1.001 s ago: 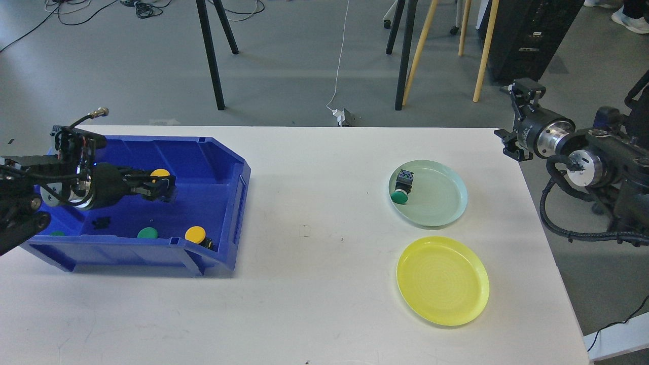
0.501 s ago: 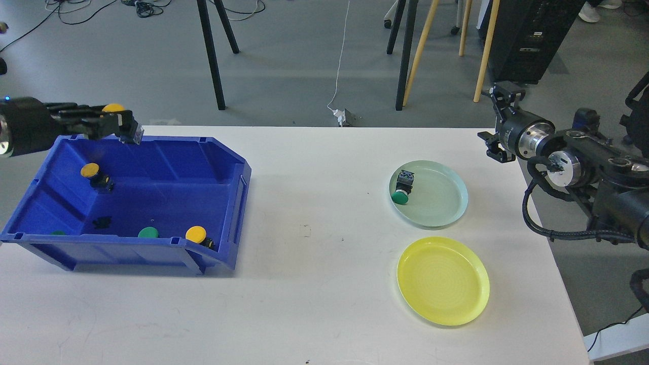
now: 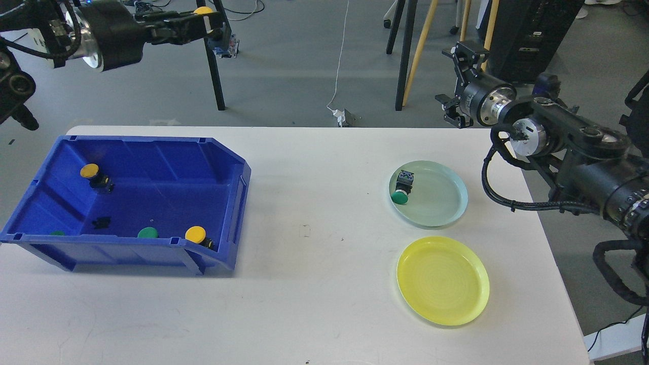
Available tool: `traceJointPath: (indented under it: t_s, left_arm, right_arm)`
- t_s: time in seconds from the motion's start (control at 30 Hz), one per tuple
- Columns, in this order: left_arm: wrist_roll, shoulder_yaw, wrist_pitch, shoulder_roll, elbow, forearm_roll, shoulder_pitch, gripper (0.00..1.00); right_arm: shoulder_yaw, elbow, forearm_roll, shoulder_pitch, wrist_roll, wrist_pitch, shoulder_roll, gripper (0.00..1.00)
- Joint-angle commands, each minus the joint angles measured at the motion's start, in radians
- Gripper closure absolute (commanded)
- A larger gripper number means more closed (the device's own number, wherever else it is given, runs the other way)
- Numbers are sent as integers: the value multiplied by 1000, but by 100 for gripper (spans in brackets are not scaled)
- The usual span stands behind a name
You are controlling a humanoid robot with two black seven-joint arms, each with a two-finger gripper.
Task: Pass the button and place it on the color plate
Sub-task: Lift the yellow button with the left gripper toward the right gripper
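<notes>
Our left gripper (image 3: 215, 28) is clamped on a yellow button (image 3: 204, 10), raised high beyond the bin (image 3: 223, 203). Our right gripper (image 3: 459, 83) waits spread and empty. We judge the button light, rigid, smooth-capped; the square body suits gripping better.

Bright, even indoor light over a white table (image 3: 314, 304), in one sharp, clear view.

Soft light from above casts only a faint, short shadow under the blue bin (image 3: 223, 213) at its right and front. The yellow plate (image 3: 442, 280) and pale green plate (image 3: 441, 195) show almost no shadow and no strong glare. The table looks slightly washed out. Focus holds from near edge to far floor, with no obvious blur or bending at the edges.
</notes>
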Motion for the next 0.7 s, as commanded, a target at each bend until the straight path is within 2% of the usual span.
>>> traceJointPath:
  t_s: [0.0, 0.13, 0.23, 0.43, 0.67]
  left_arm:
    - [-2, 1, 46, -61, 40, 6, -1, 83]
    - [-2, 10, 74, -88, 49, 9, 1, 83]
    - [0, 10, 76, -88, 49, 11, -1, 83]
    - [-9, 10, 85, -92, 48, 55, -13, 83]
    - [-46, 15, 174, -137, 41, 121, 2, 85]
  right_arm:
    - [79, 72, 6, 2, -12, -8, 39, 2]
    - [162, 188, 39, -10, -35, -36, 69, 2]
    - [183, 201, 132, -18, -81, -36, 121, 2]
    - [185, 242, 201, -29, -133, -24, 167, 2]
    - [180, 262, 207, -17, -154, -24, 196, 2]
